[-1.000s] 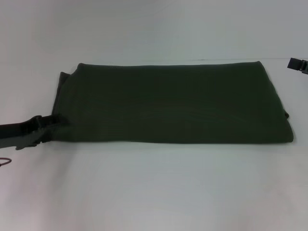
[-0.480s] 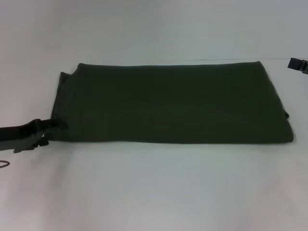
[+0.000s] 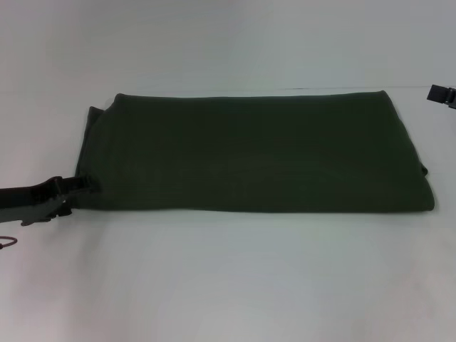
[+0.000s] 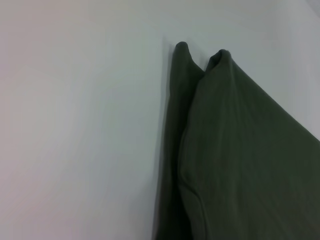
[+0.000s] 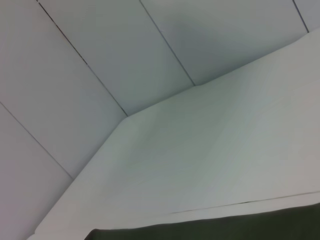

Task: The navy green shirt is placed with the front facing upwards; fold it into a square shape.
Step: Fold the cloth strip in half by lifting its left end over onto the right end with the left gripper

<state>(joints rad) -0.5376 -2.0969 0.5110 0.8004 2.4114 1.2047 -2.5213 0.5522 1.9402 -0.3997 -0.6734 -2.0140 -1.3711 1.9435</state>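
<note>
Just beside the left gripper, the navy green shirt lies folded into a wide rectangle on the white table, plain side up. The gripper sits low at the shirt's near left corner; its fingers are parted and have no hold of cloth. From the left wrist, 2 layered corners show. The right gripper is parked well off past the shirt's far right corner.

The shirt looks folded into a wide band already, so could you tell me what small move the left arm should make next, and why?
Probably close the left end effector on the navy green shirt at its near left corner. It sits right at that edge, and the band is wider than deep, so this end likely folds across. The right end effector waits at the far right.
</note>
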